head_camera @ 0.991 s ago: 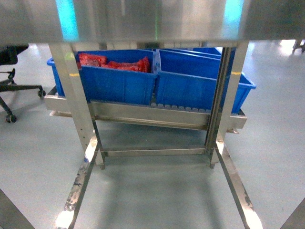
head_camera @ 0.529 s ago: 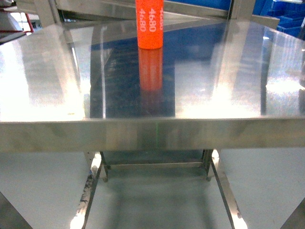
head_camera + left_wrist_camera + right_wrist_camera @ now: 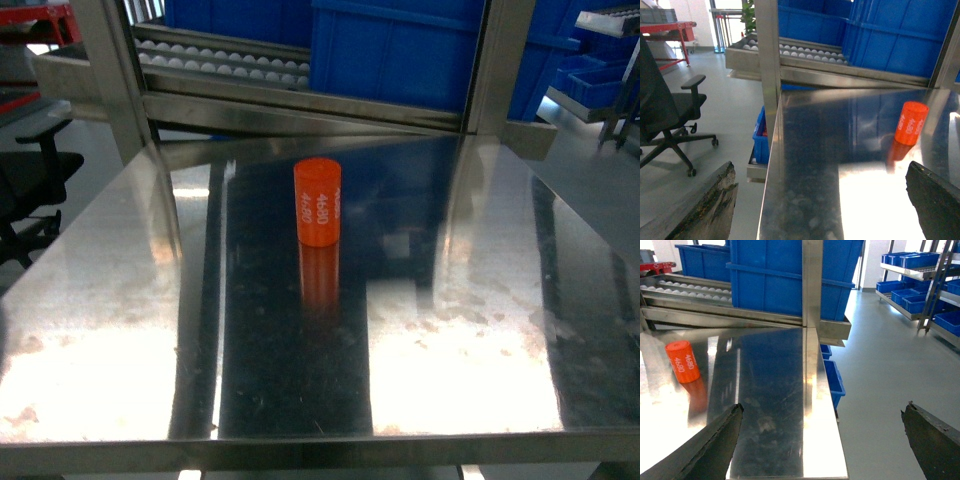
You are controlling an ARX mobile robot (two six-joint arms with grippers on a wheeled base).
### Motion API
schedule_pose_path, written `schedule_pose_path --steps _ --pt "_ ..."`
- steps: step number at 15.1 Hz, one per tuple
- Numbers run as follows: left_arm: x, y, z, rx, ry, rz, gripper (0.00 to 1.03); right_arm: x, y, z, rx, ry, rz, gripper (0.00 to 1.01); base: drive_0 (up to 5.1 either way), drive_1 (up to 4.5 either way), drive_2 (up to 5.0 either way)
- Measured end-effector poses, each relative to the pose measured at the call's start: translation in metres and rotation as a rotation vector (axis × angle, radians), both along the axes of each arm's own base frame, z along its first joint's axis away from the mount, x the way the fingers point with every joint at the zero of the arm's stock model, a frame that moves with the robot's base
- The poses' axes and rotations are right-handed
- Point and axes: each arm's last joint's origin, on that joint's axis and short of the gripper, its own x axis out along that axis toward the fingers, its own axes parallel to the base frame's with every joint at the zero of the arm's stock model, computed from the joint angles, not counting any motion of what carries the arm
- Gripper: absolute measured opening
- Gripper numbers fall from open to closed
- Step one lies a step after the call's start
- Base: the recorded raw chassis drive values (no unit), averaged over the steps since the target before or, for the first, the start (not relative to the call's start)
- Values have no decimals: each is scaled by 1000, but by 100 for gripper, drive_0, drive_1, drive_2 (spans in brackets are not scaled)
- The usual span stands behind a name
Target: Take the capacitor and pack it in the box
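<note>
One orange capacitor (image 3: 318,202) stands upright near the middle of the steel table (image 3: 100,300), white "4680" printed down its side, and nothing touches it. We see our left gripper (image 3: 820,200) only from its wrist camera, fingers spread wide and empty, with the cylinder ahead and to the right of them. Our right gripper (image 3: 822,432) is likewise splayed wide and holds nothing; the capacitor sits off to its left. Neither gripper appears in the head view. The box is not in sight in any view, only blue crates (image 3: 400,50) on the roller rack behind the table.

We judge the tall cylinder easy to tip: a finger arriving off-centre could knock it over, and on this slick, reflective top it would likely roll. The mirrored reflection beneath it could also mislead our height estimate. With no box located, we risk grasping without a drop point.
</note>
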Motion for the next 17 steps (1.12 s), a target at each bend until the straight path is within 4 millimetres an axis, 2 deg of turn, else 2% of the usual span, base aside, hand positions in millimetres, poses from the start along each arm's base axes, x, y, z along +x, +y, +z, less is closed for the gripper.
schedule_pose_path --steps 17 --pt "0 0 0 0 1 1 98 0 0 0 -1 1 0 98 0 0 0"
